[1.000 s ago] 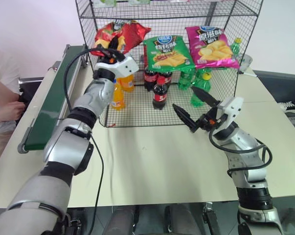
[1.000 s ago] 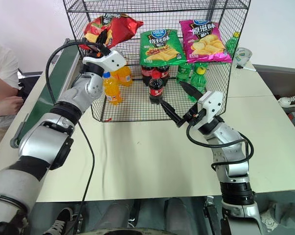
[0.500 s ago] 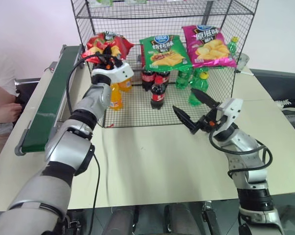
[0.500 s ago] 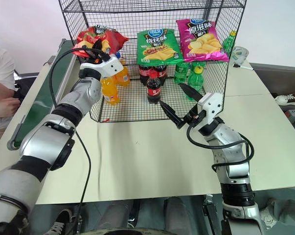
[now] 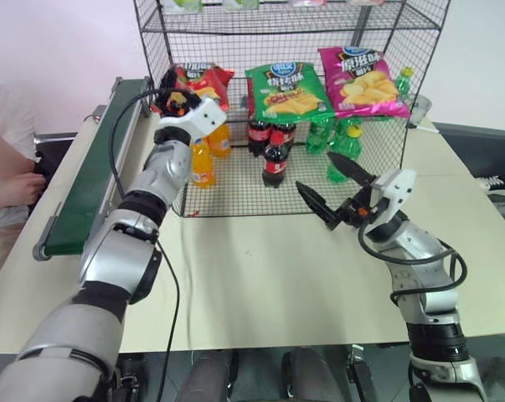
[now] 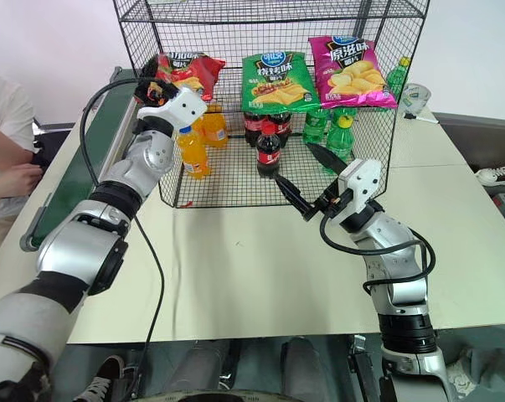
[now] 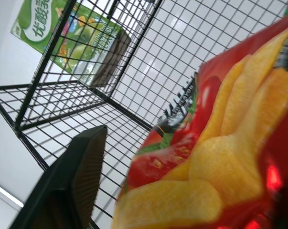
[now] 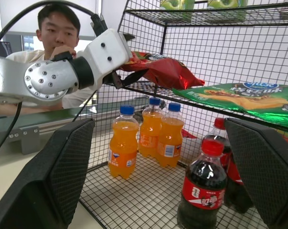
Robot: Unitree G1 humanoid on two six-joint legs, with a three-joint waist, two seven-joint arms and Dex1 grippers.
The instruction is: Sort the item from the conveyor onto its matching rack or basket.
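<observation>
Resting on the rack (image 5: 378, 159) tier, red chip bag (image 5: 200, 81); left gripper (image 5: 175, 90) fingers spread beside it; right gripper (image 5: 329, 190) hovering wide.

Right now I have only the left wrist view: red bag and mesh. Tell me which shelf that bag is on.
Observer: The red bag lies at the left end of the rack's chip shelf, beside the green bag.
Operator: Check what's under it.
Observer: Orange bottles stand on the shelf below.
Operator: Report the other arm.
Observer: The right gripper hangs open above the table, in front of the rack, holding nothing.
</observation>
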